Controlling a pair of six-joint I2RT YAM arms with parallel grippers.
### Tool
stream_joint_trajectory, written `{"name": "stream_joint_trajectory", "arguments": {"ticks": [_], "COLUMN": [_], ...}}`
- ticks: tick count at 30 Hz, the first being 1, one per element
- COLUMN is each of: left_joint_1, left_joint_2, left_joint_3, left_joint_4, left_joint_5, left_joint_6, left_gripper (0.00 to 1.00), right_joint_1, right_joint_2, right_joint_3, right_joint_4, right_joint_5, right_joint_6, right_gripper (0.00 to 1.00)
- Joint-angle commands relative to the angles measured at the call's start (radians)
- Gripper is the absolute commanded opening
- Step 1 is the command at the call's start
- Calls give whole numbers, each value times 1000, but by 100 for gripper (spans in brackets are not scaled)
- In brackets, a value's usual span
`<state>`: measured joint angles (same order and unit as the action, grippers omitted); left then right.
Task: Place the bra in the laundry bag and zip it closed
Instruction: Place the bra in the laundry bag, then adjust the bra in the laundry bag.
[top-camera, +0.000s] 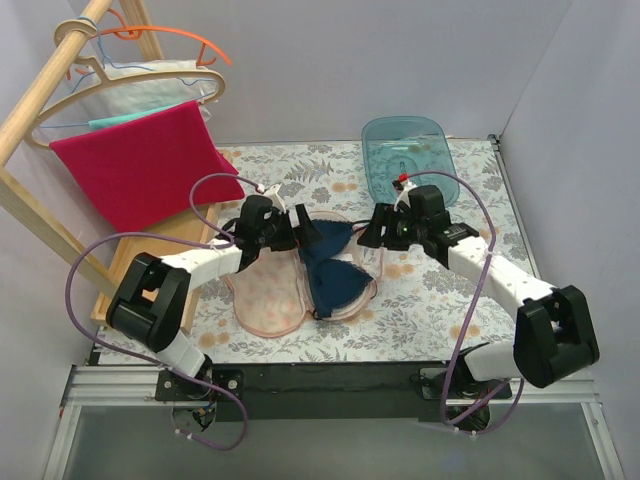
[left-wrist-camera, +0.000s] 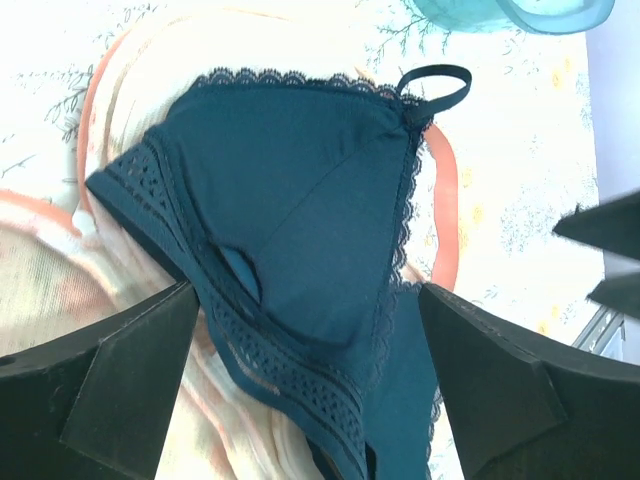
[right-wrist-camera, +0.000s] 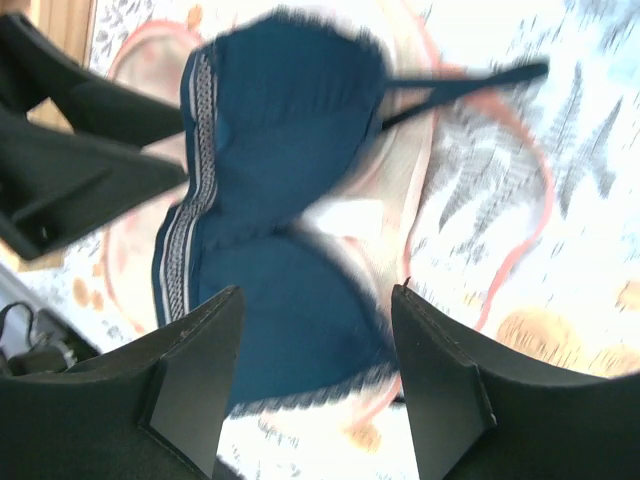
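**Bra's on the bag, but that strap looks like zipper trouble**

So the bra (top-camera: 335, 268) is lying on the right half of the laundry bag (top-camera: 265, 298), which is spread flat open like a clamshell in the middle of the tabletop (top-camera: 430, 300). The cups look mostly inside the pink rim (left-wrist-camera: 447, 190), but a thin strap (right-wrist-camera: 470, 82) runs out over that edge onto the floral surface.

My guess is that's the main thing that can bite. Fold the empty left half over and the strap gets pinched in the seam, and then the zipper jams on it or chews the lace. The near cup also sits right at the rim, so folding could nudge it out.

Both hands hover right over it, the left hand (left-wrist-camera: 308, 295) and the right hand (right-wrist-camera: 315, 292). Their fingers are spread wide and they're holding nothing. They're really close together, so a bump between them seems possible too.

I can't spot the zipper pull in any view, so finding it might be fiddly. The teal tub (top-camera: 408, 150) sits at the far right, well apart.
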<state>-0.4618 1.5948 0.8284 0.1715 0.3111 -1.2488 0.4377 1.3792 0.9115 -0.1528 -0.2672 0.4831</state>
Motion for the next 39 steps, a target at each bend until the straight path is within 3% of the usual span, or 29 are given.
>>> {"name": "stream_joint_trajectory", "arguments": {"ticks": [1,9,24,39], "left_joint_1": [5,3,-21,-40], "left_joint_2": [-97,-283,-463,-446], "left_joint_3": [-8,-126,-241,-199], "left_joint_4": [-72,-124,-227,-230], "left_joint_5": [-18,54,120,111], "left_joint_6": [12,-47,-64,-74], "left_gripper": [93,93,91,91], "right_joint_1": [-2,-1,41,64], "right_joint_2": [-78,-158,-103,-13], "right_joint_3": [-92,-230,-301,-298], "right_joint_4": [-48,-41,62,94], "right_joint_5": [-65,-199,-216,-176], "right_joint_6": [58,147,250,290], "right_gripper": [66,46,48,48]}}
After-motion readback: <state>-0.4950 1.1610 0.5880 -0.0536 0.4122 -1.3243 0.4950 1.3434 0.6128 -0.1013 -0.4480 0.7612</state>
